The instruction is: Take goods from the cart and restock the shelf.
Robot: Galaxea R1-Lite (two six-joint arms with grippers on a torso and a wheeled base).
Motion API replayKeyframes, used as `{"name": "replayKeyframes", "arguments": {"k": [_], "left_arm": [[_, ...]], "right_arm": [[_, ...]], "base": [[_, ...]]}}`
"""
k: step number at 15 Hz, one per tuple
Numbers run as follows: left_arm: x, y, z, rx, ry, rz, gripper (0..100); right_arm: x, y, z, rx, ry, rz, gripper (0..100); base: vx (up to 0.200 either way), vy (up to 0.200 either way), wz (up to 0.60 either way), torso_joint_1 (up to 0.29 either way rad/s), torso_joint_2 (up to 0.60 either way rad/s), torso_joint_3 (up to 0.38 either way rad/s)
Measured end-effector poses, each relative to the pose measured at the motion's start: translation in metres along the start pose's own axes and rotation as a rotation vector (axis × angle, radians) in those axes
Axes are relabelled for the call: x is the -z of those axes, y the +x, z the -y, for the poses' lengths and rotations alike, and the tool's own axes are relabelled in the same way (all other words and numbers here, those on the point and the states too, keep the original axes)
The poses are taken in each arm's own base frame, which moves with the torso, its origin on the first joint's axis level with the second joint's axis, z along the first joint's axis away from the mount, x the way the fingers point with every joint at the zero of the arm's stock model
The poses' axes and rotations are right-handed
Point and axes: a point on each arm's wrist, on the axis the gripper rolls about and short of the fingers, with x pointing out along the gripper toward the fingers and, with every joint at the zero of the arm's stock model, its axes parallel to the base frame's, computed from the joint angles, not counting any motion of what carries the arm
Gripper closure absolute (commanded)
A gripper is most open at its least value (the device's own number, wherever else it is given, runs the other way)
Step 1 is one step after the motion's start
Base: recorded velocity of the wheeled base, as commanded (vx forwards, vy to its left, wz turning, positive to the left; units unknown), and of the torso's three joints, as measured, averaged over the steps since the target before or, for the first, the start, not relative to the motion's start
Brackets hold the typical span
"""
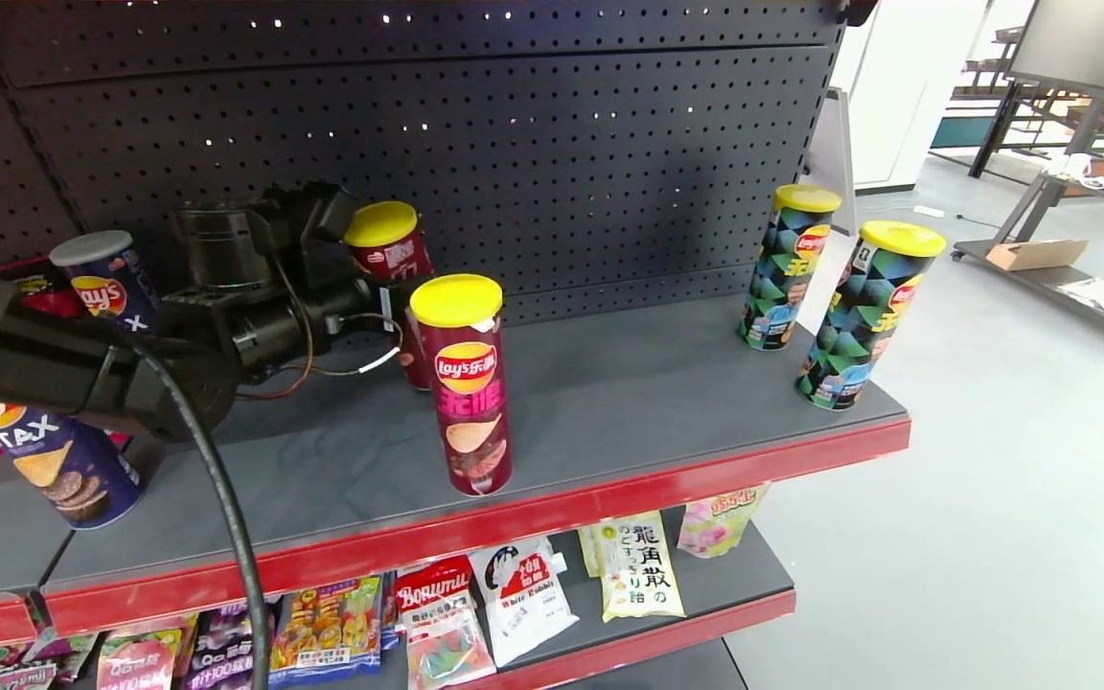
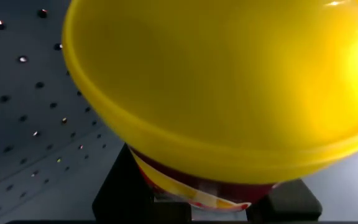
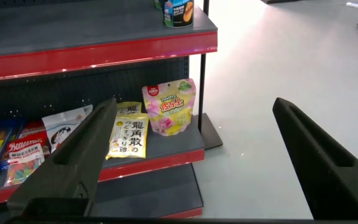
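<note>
My left gripper [image 1: 391,318] reaches over the upper shelf [image 1: 629,402] and is shut on a dark red chip can [image 1: 387,244] with a yellow lid, held tilted close to the pegboard. In the left wrist view the can's lid [image 2: 229,81] looms large, and black fingers [image 2: 120,186] press the red body from both sides. Its base is hidden behind a second, upright red can [image 1: 469,383] near the shelf's front edge. My right gripper [image 3: 197,162] is open with nothing between its fingers [image 3: 73,162], pointing almost level toward the shelves.
Two black-and-green patterned cans [image 1: 787,268] [image 1: 868,316] stand at the shelf's right end. Blue cans [image 1: 63,460] [image 1: 111,278] stand on the left beside my arm. Snack bags [image 3: 169,106] [image 3: 128,130] line the lower shelf. Open floor lies to the right.
</note>
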Motion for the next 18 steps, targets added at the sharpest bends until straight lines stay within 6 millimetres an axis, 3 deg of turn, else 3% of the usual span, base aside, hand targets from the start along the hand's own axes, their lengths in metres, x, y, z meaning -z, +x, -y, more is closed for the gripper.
{"name": "replayKeyframes", "arguments": {"k": [4,8,18], "left_arm": [[0.009,0.021,0.004,0.022,-0.014,-0.02,100],[0.005,0.035,0.009,0.041,-0.012,-0.016,100],[0.005,0.054,0.014,0.019,-0.004,-0.006,100]], "right_arm": [[0.0,0.0,0.0,0.001,0.0,0.0,0],[0.0,0.0,0.0,0.001,0.0,0.0,0],[0.0,0.0,0.0,0.001,0.0,0.0,0]], "base": [[0.0,0.0,0.0,0.0,0.0,0.0],[0.0,0.0,0.0,0.0,0.0,0.0],[0.0,0.0,0.0,0.0,0.0,0.0]]}}
